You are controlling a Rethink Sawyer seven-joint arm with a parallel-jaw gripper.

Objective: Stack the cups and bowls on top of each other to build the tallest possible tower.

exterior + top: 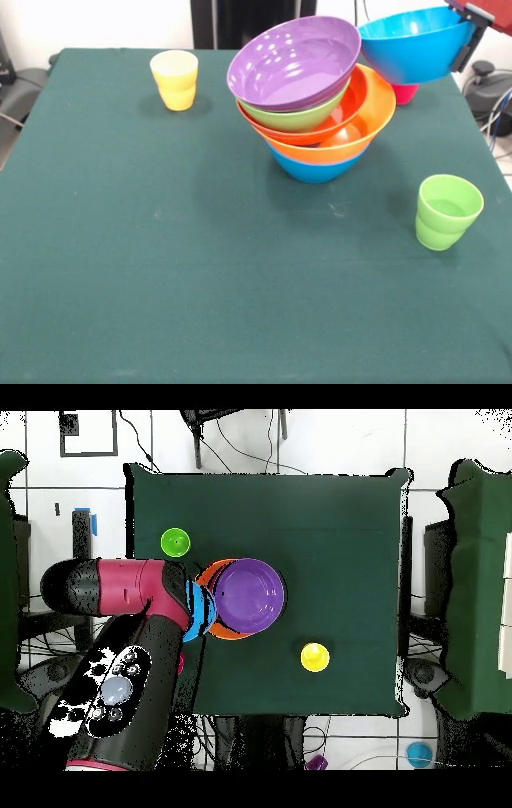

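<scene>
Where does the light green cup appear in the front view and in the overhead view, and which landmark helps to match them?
Front view: the light green cup stands upright at the right, nearer the camera than the tower.
Overhead view: it is at the upper left of the green table, left of and above the tower.
Shared landmark: the purple bowl on top of the tower.

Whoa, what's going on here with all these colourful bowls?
A robot arm is building a tower of plastic bowls. Its gripper holds a blue bowl by the rim, up in the air beside the tower, a leaning pile with a purple bowl on top. A yellow cup and a green cup stand apart on the green table, not yet stacked. A red-pink cup peeks out behind the held bowl.
</scene>
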